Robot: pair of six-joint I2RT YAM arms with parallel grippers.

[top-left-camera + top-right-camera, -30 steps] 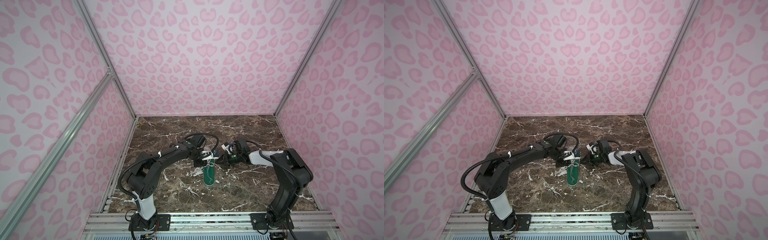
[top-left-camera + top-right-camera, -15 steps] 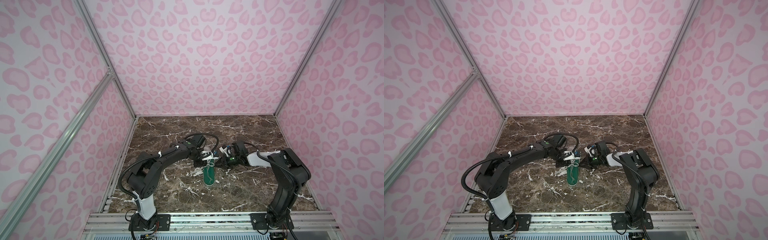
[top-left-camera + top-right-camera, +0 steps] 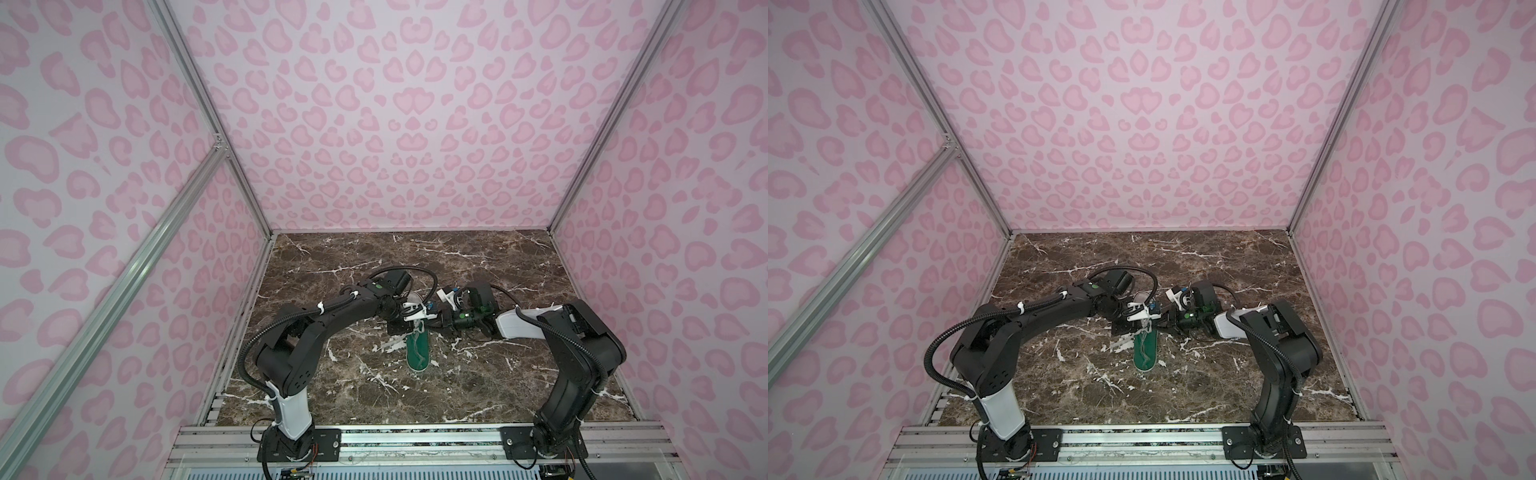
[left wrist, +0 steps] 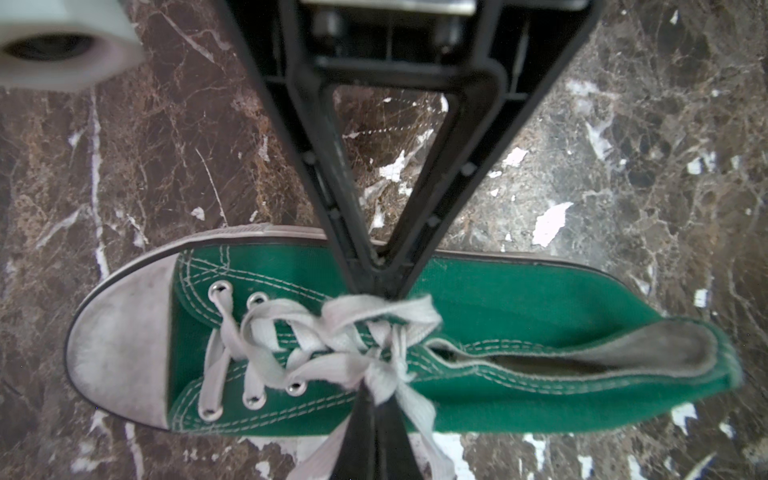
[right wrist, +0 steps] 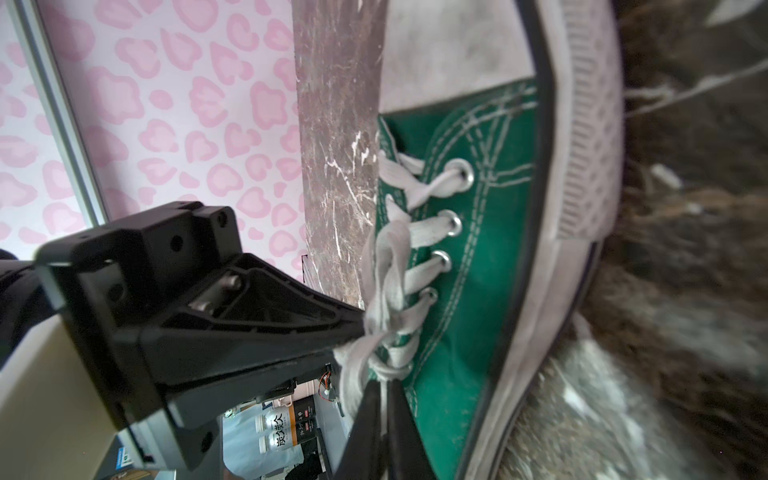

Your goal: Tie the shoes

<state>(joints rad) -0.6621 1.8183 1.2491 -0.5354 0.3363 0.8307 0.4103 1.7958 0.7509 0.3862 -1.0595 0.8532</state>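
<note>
Shoe [image 4: 519, 332] lies on the brown table [image 4: 665, 166], right under both pincers. Left pincer [image 4: 380, 291] is pinching a white lace [image 4: 374, 309]. Right pincer [image 5: 384, 384] is pinching lace too. Pull both ways slowly, evenly, so the knot gets snug and the shoe does not slide.

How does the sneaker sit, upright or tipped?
Upright: the sneaker rests on its sole on the marble table, laces facing up.
</note>
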